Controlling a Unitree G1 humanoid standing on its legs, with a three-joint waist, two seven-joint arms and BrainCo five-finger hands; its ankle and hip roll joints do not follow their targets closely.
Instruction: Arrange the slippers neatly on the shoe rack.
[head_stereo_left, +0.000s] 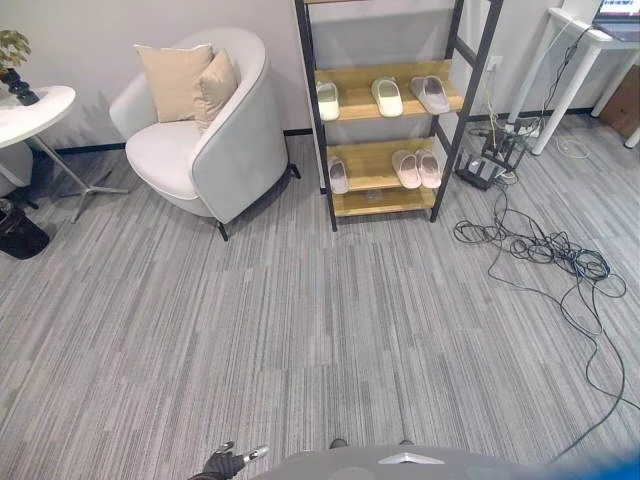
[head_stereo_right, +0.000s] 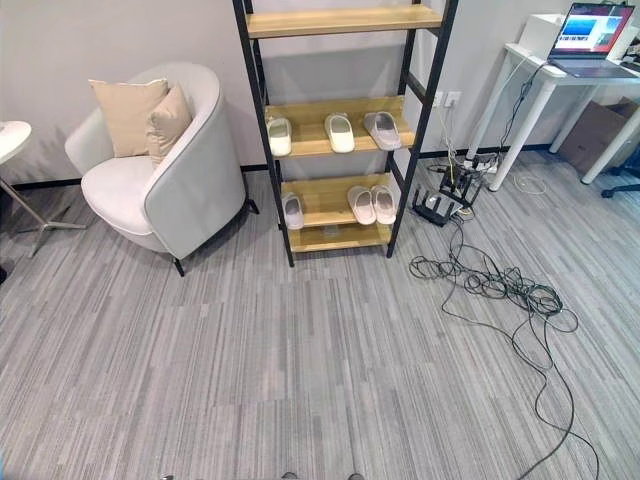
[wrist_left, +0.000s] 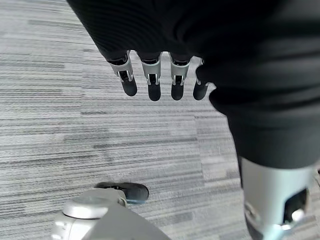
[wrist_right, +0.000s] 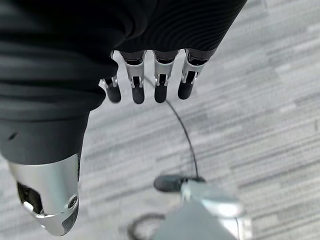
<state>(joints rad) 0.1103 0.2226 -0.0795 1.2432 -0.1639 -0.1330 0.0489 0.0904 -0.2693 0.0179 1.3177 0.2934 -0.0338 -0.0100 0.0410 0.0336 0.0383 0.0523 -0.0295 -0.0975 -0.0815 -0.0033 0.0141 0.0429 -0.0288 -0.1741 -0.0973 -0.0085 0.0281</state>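
Grey carpet stretches bare before me to the shoe rack (head_stereo_right: 330, 130), whose shelves hold the slippers (head_stereo_right: 340, 132), while my left hand (wrist_left: 155, 80) and right hand (wrist_right: 150, 82) hang slack-fingered, empty; cables (head_stereo_right: 500, 285) beside it could snag my approach.

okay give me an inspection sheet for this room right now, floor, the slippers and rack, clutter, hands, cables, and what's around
Surface: grey striped carpet, bare in front of the rack.
Job's things: shoe rack against the wall. Middle shelf holds three slippers, lower shelf holds one apart and a pair side by side, all pale.
Clutter: nothing seen on the floor between robot and rack.
Hands: left hand and right hand hang over the carpet, fingers relaxed, holding nothing.
Cables: loose tangle of cables on the floor right of the rack, running to a black router.
Surroundings: armchair with two cushions, round side table, white desk with laptop.
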